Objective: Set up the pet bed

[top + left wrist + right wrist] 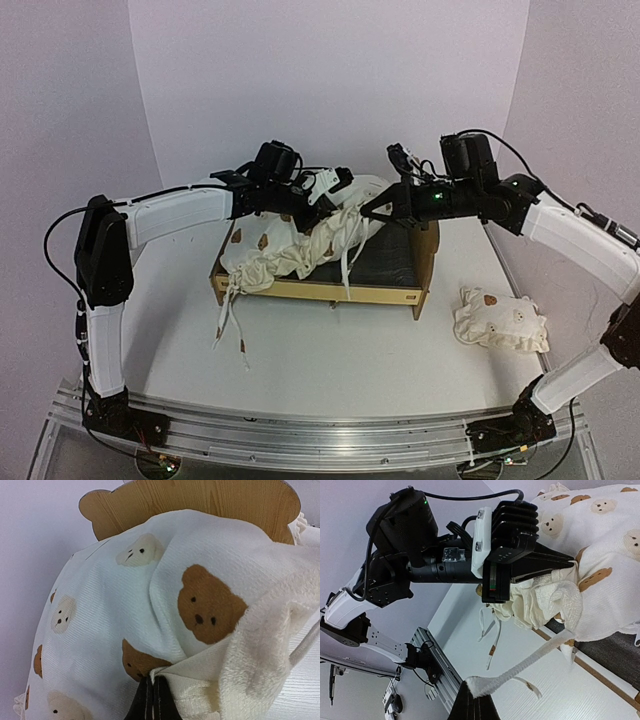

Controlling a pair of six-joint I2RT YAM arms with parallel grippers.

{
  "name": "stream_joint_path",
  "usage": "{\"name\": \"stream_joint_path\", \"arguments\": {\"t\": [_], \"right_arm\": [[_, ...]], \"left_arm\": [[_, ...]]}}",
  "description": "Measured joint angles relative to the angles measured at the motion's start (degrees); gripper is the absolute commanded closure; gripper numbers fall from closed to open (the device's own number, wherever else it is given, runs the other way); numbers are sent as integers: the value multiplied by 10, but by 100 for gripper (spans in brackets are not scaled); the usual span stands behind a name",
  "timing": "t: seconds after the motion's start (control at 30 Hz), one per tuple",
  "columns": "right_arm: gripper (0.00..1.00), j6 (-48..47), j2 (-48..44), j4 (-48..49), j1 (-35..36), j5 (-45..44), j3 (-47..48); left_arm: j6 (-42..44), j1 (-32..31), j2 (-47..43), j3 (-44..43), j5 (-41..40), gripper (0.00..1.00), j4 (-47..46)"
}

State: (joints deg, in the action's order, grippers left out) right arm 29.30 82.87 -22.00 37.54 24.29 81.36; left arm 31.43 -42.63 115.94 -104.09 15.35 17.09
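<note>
A white table (330, 350) is enclosed by lilac walls (330, 60). The pet bed (330, 291) is set mid-table under a bunched cushion (290, 245), whose edge is pinched by the left gripper (152, 696), a tie (520, 667) by the right gripper (474, 696).

White-shelled arms (170, 215), black joints (103, 262) and cables (465, 496), ribbed black left hand (572, 562), green light (425, 501).

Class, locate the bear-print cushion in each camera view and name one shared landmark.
Top external: cushion bunched at centre, over the pet bed.
Left wrist: cushion fills most of the picture.
Right wrist: cushion at upper right.
Shared landmark: pet bed; headboard at top in left wrist, grey base lower right in right wrist.
</note>
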Motion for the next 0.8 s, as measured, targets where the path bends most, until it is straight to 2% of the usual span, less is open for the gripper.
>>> {"name": "stream_joint_path", "arguments": {"t": [0.23,0.37,0.5,0.8], "right_arm": [[100,17,-1,17,1,5,-41],[82,41,9,6,4,0,-106],[70,47,45,-43,16,-31,-120],[63,30,55,-98,38,-110,-120]], "left_arm": [[0,0,-1,5,-1,100,-2],[0,0,-2,18,-1,100,-2],[0,0,-2,35,-1,100,-2],[-5,-1,-7,71,38,100,4]]}}
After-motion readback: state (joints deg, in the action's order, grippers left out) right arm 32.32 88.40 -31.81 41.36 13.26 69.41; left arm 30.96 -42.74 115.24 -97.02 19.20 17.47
